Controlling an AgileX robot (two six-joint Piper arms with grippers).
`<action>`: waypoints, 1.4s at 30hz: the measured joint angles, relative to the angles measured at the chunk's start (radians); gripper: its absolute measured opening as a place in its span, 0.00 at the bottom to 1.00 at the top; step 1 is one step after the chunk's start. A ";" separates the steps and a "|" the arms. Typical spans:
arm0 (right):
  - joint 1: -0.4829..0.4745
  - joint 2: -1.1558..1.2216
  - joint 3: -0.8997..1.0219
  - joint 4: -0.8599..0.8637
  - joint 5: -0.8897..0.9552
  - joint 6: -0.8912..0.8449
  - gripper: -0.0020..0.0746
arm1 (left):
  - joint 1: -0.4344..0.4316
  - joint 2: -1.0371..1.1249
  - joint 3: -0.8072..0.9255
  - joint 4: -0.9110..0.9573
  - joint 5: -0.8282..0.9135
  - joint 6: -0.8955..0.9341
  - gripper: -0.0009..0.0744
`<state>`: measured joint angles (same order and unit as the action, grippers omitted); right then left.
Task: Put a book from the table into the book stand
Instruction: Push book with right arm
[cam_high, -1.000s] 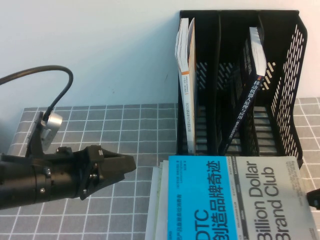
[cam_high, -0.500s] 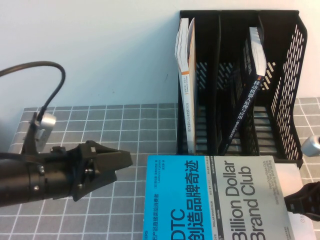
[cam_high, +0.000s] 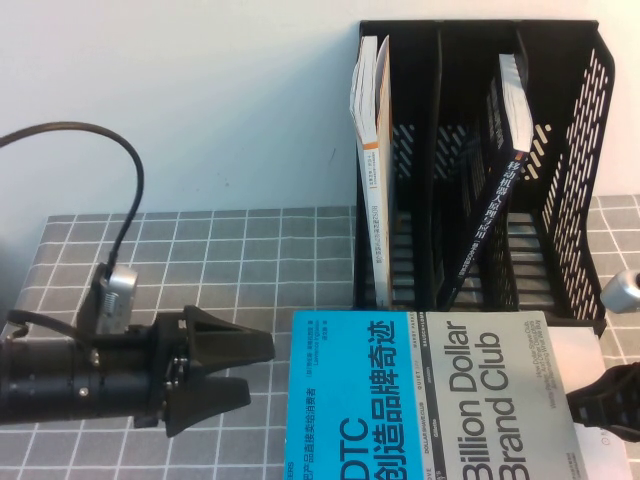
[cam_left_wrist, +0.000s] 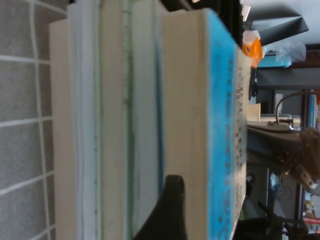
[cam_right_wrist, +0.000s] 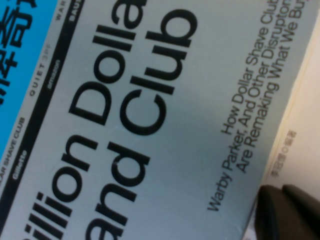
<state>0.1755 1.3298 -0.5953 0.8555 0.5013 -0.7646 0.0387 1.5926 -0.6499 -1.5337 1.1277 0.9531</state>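
Note:
The book (cam_high: 430, 400), cyan and pale grey with "DTC" and "Billion Dollar Brand Club", lies flat on top of a stack on the table (cam_high: 200, 260), in front of the black book stand (cam_high: 575, 170). My left gripper (cam_high: 258, 368) is open and empty, its fingers pointing at the book's left edge, just short of it. The left wrist view shows the stack edge-on, with the cyan cover (cam_left_wrist: 220, 125) and one dark finger (cam_left_wrist: 172, 210) in front. My right gripper (cam_high: 592, 400) is shut, its tips against the book's right edge (cam_right_wrist: 281, 195).
The stand's left compartment holds a brown-and-white book (cam_high: 372, 150). A black-spined book (cam_high: 495, 190) leans in its middle compartment, and the right one looks vacant. A white cover (cam_high: 585, 345) of a lower book shows beside the top book's right edge.
The book has slid left across the stack, uncovering the white cover beneath. My right gripper came in at its right edge. My left gripper dropped lower and its fingers now stand spread.

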 joint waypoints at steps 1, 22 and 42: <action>0.000 0.000 0.000 0.000 0.000 0.000 0.02 | -0.002 0.011 -0.002 -0.007 0.001 0.008 0.90; 0.066 0.089 -0.014 0.158 -0.021 -0.048 0.02 | -0.004 0.181 -0.006 -0.082 0.013 0.082 0.91; 0.072 0.091 -0.014 0.200 -0.020 -0.051 0.02 | -0.125 0.193 -0.006 -0.135 0.012 0.127 0.91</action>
<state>0.2475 1.4207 -0.6096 1.0550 0.4811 -0.8153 -0.0862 1.7860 -0.6556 -1.6687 1.1395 1.0805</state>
